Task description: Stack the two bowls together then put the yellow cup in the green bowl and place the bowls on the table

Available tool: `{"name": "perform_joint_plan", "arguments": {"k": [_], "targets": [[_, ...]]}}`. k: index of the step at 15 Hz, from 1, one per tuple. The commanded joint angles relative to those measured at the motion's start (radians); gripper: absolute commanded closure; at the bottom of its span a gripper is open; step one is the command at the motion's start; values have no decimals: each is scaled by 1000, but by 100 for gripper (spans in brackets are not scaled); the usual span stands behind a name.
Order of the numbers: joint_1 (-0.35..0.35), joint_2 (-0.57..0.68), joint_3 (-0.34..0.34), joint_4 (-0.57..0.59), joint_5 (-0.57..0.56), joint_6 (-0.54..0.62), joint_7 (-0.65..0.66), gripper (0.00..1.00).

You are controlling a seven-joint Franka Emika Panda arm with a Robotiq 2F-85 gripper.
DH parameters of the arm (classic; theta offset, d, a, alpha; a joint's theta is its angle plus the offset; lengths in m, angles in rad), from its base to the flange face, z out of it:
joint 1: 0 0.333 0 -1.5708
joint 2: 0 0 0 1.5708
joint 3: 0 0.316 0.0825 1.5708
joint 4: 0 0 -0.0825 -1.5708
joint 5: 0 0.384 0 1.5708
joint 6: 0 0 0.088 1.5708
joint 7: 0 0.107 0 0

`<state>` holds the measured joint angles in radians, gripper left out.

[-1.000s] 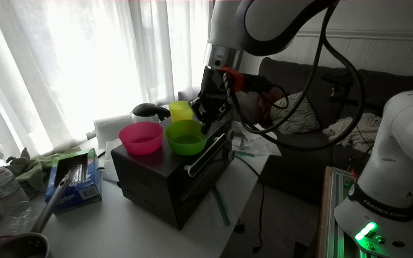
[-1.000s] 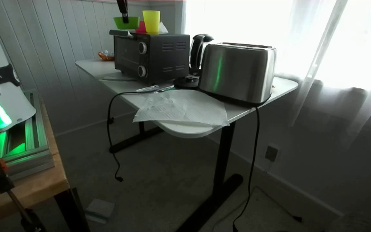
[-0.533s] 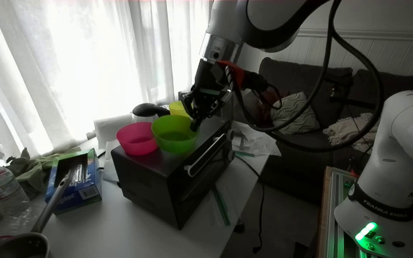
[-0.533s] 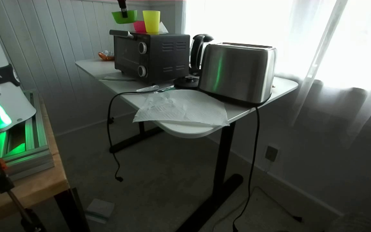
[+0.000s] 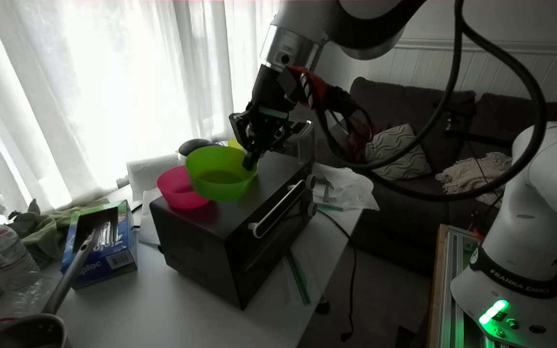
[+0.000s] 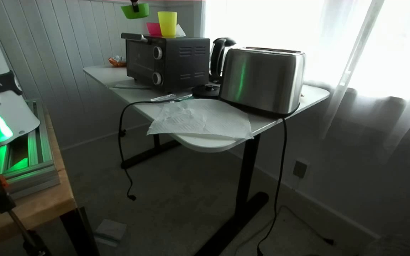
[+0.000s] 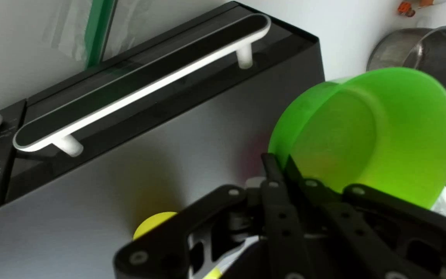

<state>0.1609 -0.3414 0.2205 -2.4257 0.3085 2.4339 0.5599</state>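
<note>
Claw pinching green bowl by rim, aloft over oven! In exterior view, pink bowl at its eight o'clock. Danger: one-sided hold could let bowl swivel, bumping pink bowl.

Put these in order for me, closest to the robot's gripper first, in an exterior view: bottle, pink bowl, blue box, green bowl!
1. Green bowl: held by its rim in the gripper.
2. Pink bowl: on the oven, to the left in the picture.
3. Blue box: on the table, left of the oven.
4. Bottle: even farther left.
</note>
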Motion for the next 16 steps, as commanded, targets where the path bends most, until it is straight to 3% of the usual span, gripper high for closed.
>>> {"name": "perform_joint_plan", "arguments": {"k": [1,11,16], "targets": [[-24,34,46,41,-35,11,103,96],[-66,155,76,166,-233,55,391,96],[-47,228,55,189,-262,128,374,97]]}}
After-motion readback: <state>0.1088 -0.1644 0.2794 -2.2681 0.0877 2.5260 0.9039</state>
